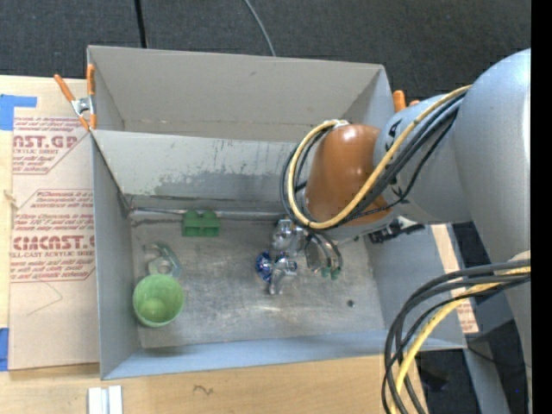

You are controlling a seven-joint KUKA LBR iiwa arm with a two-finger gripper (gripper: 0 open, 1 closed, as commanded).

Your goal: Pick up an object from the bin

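My gripper point(279, 267) reaches down to the bin floor, right of the middle, under the orange wrist cover. A small blue thing point(262, 266) lies right against its left side; I cannot tell whether the gripper grips it. A green flat block point(200, 223) lies to the upper left by the back wall, well apart from the gripper.
A green round cup point(158, 300) stands in the front left corner, with a clear plastic piece point(161, 258) just behind it. A small dark speck point(350, 302) lies on the floor at the front right. Cables loop round the wrist above the gripper.
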